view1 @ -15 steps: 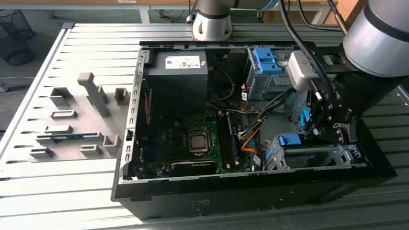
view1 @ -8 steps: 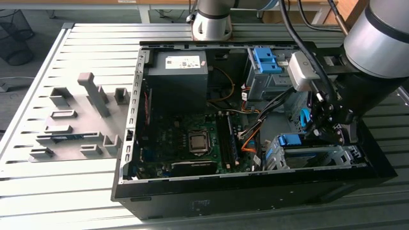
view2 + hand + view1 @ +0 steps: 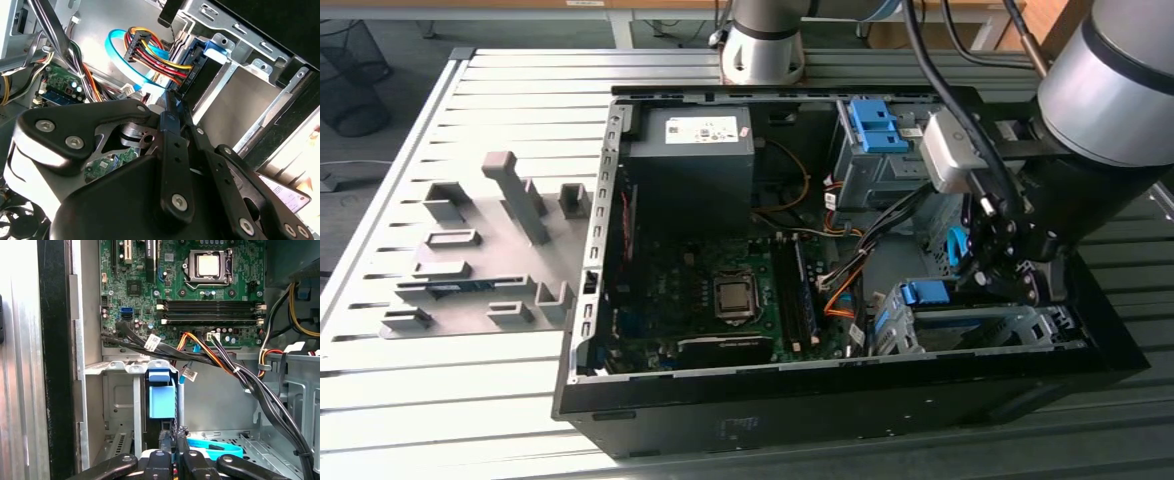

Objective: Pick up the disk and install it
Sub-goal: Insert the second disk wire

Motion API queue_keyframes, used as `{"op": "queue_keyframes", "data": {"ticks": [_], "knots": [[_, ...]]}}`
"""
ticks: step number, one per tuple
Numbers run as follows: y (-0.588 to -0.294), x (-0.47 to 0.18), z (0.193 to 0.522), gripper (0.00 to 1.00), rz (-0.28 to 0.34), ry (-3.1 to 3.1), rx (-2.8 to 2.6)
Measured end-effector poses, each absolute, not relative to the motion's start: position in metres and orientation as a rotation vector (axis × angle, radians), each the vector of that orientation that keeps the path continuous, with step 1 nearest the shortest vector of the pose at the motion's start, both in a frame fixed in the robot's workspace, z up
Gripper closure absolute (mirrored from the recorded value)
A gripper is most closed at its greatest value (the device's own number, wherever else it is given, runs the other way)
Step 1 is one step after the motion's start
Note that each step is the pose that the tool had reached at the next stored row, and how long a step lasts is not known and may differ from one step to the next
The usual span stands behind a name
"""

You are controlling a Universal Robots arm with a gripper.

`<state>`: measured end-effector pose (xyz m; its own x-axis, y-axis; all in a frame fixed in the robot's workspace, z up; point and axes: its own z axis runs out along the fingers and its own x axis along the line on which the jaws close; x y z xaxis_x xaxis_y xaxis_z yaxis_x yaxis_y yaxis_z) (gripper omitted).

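The gripper is at the right side of the exterior view, down inside the open computer case. Its two black fingers are pressed close together, with nothing big between them. The disk stands on its edge in the metal drive cage, low in the middle of the first wrist view. Its blue tab is just past the fingertips. I cannot tell if they touch it.

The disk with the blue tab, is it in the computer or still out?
In. The disk stands on edge in the metal bay inside the case, with the gripper right at its end.
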<state>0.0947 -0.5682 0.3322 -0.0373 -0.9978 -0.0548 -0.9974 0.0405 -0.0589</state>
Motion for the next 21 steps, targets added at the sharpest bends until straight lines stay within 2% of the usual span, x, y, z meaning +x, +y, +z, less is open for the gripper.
{"op": "queue_keyframes", "data": {"ticks": [12, 14, 15, 21], "knots": [[-0.569, 0.095, 0.329, 0.84, -0.007, 2.206, -2.122], [-0.569, 0.095, 0.329, 0.83, -0.006, 2.206, -2.122], [-0.570, 0.095, 0.329, 0.76, -0.006, 2.206, -2.122], [-0.569, 0.095, 0.339, 0.76, -0.006, 2.206, -2.122]]}}
